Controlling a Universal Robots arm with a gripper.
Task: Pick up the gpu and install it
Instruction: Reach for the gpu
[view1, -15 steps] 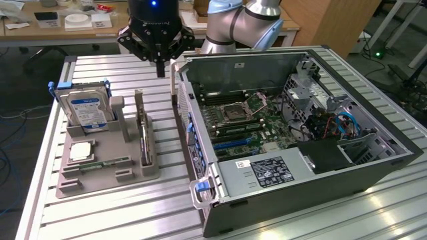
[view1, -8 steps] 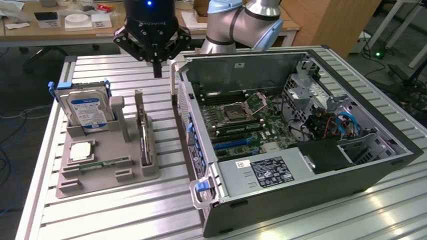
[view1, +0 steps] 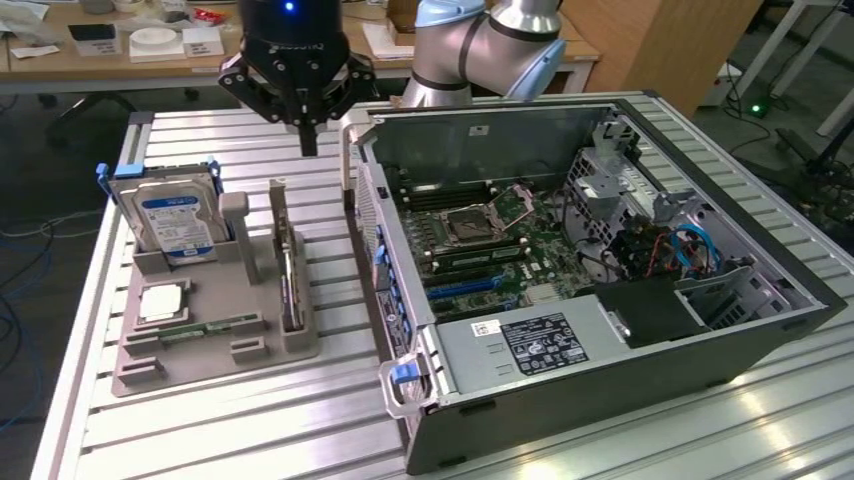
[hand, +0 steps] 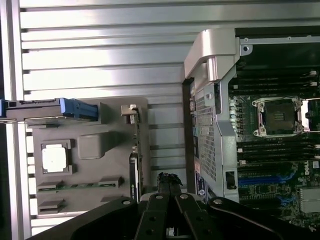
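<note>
1. gpu (view1: 286, 268) is standing on its long edge in a slot of the grey holder tray (view1: 254, 345). The tray is sitting on the slatted metal surface (view1: 240, 430), to the exterior view's left of the open computer case (view1: 747, 330).
2. The gripper (view1: 310, 145) is hanging above the surface, farther back than the tray and close to the case's far left corner. Its fingers are clenched together and are grasping nothing.
3. In the wrist view the fingers (hand: 165, 182) are pointing down near the thin edge of the gpu (hand: 134, 165), apart from it.
4. A hard drive (view1: 167, 215) is standing at the tray's far left, and a processor chip (view1: 160, 300) is lying flat nearer the front.
5. Judging from this, the pick-up step is in hand as an approach, with no contact made yet.
6. Grasping is likely calling for the fingers to part and line up over the card's upper edge, while staying clear of the case wall just beside it.
</note>
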